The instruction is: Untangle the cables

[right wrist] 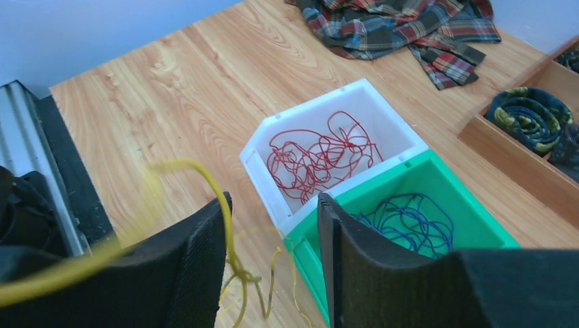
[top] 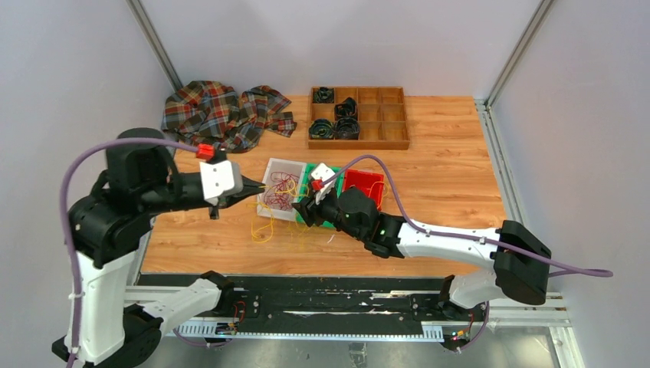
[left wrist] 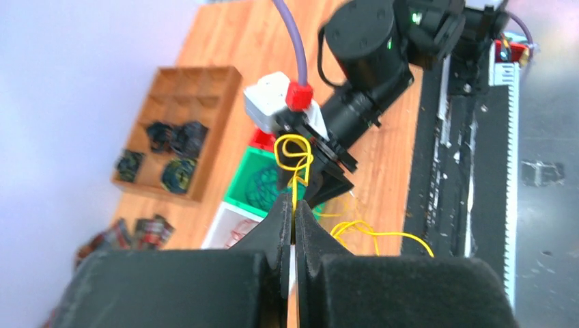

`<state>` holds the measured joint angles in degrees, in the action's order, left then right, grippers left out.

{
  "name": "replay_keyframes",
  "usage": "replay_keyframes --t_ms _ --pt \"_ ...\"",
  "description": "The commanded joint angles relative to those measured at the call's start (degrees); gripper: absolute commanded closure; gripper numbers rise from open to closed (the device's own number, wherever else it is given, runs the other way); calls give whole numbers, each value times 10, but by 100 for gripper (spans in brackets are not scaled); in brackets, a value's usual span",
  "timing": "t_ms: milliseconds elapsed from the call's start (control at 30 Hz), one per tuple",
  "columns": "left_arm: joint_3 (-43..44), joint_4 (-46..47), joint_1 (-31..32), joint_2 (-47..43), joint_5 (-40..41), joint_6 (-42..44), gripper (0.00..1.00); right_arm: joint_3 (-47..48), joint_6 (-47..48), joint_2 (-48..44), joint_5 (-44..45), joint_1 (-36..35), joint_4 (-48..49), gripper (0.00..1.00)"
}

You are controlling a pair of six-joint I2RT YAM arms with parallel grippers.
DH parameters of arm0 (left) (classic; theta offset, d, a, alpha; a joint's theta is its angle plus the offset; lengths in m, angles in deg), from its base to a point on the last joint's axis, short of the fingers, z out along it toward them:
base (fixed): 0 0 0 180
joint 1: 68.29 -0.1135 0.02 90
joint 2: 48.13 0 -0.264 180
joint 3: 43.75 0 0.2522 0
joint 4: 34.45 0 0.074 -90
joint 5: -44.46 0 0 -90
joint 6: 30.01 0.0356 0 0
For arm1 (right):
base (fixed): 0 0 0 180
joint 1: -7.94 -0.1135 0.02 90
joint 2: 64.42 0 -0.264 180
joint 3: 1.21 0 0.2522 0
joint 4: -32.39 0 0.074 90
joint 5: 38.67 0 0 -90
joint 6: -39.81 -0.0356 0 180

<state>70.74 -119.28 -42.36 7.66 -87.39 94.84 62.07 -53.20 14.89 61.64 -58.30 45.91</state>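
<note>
Left gripper (left wrist: 293, 213) is clamping tight on a thin yellow cable (left wrist: 293, 179), which is looping up just past the fingertips and hanging in front of the right gripper (left wrist: 326, 169). The gripper's own black pads are hiding whatever the strand is doing below the pinch, so no idea how much of it is in there.

Right gripper (right wrist: 273, 205) is sitting with its jaws apart, nothing pinched. A yellow strand (right wrist: 220, 198) is curving across its wrist view and dropping along the inner edge of one of its fingers (right wrist: 205, 236). The near end is blurring out badly, and I honestly can't tell if it's touching the pad or just passing in front.

More loose yellow loops (top: 264, 228) are hanging in the air over the wooden table (top: 452, 176) just in front of the white plastic bin (top: 287, 162), too tangled to count from above. Red cables (right wrist: 317, 154) are piling up in that white bin, and dark blue cables (right wrist: 410, 222) are sitting in the green plastic bin (right wrist: 471, 205) touching it. From the top camera the right arm is covering most of the green bin and part of the red plastic bin (top: 364, 184) beside it, so I can't see what's in the red one.

At the back, a wooden compartment tray (top: 391, 115) is holding black coiled bands (top: 335, 126), and a crumpled plaid cloth (top: 222, 113) is lying to its left. The right wrist view is cutting both off.
</note>
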Motion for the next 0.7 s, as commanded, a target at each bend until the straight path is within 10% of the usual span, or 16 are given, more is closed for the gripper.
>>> replay_keyframes --t_ms 0,667 --pt "85 -7 3 4 -16 -8 100 -26 -20 11 47 -4 54 54" --pt "359 105 3 73 119 7 100 -144 -144 16 38 -4 132 58"
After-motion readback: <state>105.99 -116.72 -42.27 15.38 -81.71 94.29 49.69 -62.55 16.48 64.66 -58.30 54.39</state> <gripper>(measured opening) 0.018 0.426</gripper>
